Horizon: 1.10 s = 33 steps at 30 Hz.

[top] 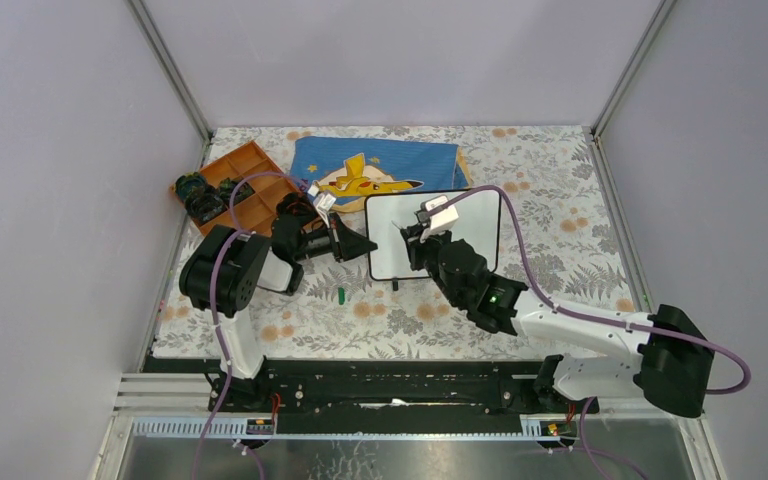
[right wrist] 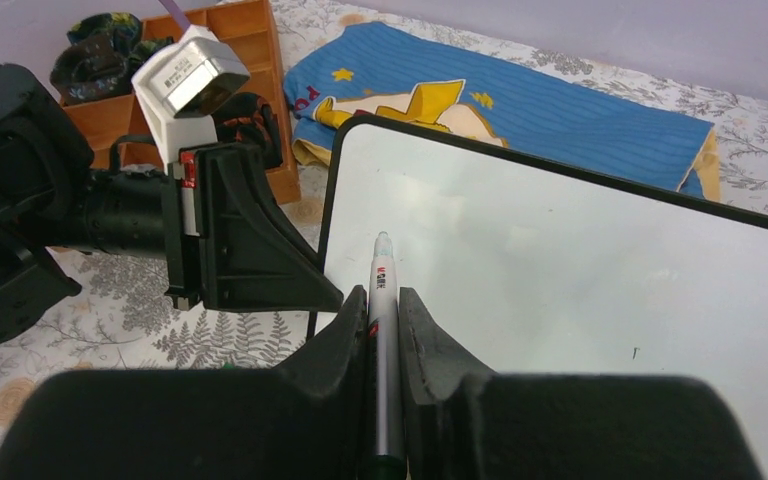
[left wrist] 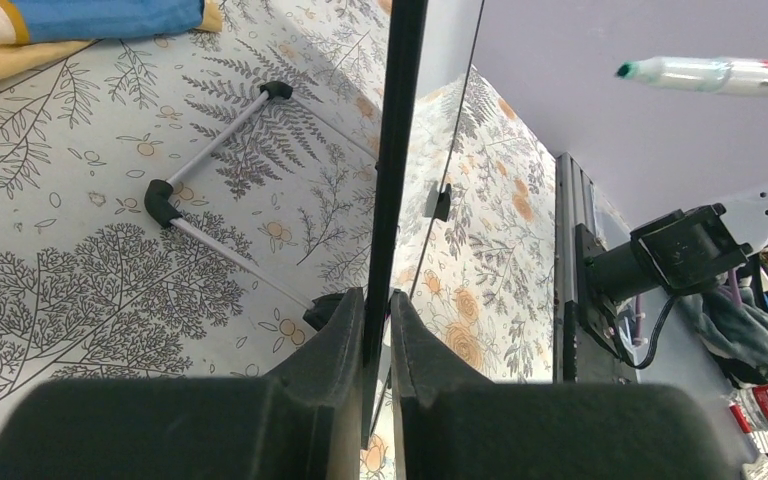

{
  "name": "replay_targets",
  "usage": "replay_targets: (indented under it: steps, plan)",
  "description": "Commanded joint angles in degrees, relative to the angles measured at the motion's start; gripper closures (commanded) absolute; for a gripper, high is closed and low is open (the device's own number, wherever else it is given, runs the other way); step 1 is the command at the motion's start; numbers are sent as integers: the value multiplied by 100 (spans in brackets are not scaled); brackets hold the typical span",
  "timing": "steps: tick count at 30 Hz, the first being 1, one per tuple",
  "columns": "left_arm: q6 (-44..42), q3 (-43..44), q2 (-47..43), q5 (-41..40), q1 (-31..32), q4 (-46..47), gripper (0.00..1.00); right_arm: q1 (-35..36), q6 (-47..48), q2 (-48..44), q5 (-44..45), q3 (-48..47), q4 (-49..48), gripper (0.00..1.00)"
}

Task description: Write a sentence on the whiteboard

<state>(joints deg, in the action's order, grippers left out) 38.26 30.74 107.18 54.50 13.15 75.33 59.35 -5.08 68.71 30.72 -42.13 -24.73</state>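
Observation:
The whiteboard [top: 470, 240] stands propped on the floral cloth, and its white face [right wrist: 560, 270] bears one small dark mark; no sentence shows on it. My left gripper [top: 368, 246] is shut on the board's black left edge [left wrist: 392, 150], one finger on each side [left wrist: 377, 300]. My right gripper [top: 415, 243] is shut on a silver marker [right wrist: 381, 290] that runs between its fingers [right wrist: 382, 305]. The marker's tip hangs over the board's upper left part. In the left wrist view the marker [left wrist: 720, 75] shows a green tip. Whether the tip touches the board I cannot tell.
A blue Pikachu cloth [top: 380, 165] lies behind the board. A wooden tray [top: 245, 180] with dark items sits at the back left. A small green cap [top: 341, 294] lies on the cloth in front of the left gripper. The board's wire stand with black feet [left wrist: 160, 200] rests behind it.

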Motion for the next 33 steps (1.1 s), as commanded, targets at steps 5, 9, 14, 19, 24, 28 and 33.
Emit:
replay_targets:
  steps: [5,9,14,19,24,28,33]
  plan:
    - [-367,-134,-106,-176,96,-290,100,47,160,444,312,-200,-749,100]
    - [-417,-132,-122,-185,109,-350,100,47,108,589,327,-242,-909,100]
    - [-522,-131,-136,-229,135,-490,100,46,119,688,421,-166,-1215,100]
    - [-557,-130,-164,-243,144,-542,100,39,131,822,521,-159,-1423,100]
    - [-601,-129,-202,-247,149,-590,100,41,140,1016,558,-216,-1541,100]
    - [-634,-131,-227,-253,171,-628,100,39,138,1103,606,-234,-1667,100]
    - [-653,-130,-232,-258,179,-653,100,37,138,1160,628,-234,-1797,100]
